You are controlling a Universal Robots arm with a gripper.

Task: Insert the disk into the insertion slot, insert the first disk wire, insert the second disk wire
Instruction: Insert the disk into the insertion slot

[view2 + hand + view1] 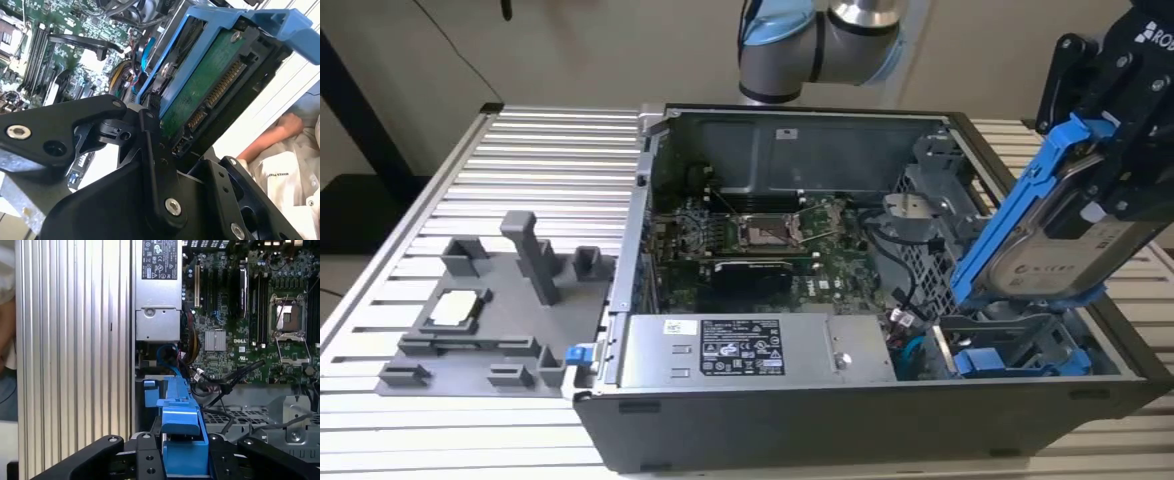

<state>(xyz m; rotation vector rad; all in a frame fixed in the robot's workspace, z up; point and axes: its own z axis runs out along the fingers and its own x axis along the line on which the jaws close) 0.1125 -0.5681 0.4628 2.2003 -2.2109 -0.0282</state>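
Blue-framed disk gripped by tool, jaws closed narrow on its sides; disk tilted steeply, lower end just over insertion slot, near-right corner of PC case in exterior view.

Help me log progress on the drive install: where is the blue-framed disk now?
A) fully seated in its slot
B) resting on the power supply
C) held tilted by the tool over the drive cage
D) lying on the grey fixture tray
C: the tool grips the disk, which leans tilted above the drive cage in the exterior view, not yet seated.
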